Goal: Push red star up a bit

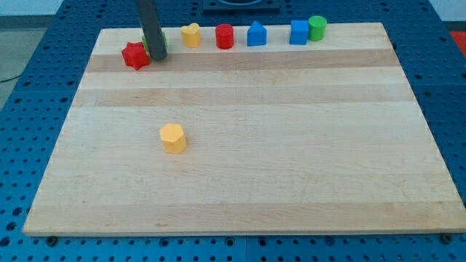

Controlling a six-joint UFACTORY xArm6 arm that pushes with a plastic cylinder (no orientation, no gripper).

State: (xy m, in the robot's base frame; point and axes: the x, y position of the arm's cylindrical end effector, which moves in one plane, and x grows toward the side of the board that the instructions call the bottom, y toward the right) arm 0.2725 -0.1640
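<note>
The red star (135, 55) lies near the board's top left corner. My tip (159, 56) is down on the board just right of the star, close to it or touching it. A green block (148, 45) sits behind the rod, mostly hidden by it, just up and right of the star.
Along the board's top edge stand a yellow heart-like block (191, 34), a red cylinder (225, 36), a blue house-shaped block (256, 34), a blue cube (298, 32) and a green cylinder (317, 28). A yellow hexagonal block (173, 137) sits left of centre. The wooden board (291, 145) lies on a blue pegboard.
</note>
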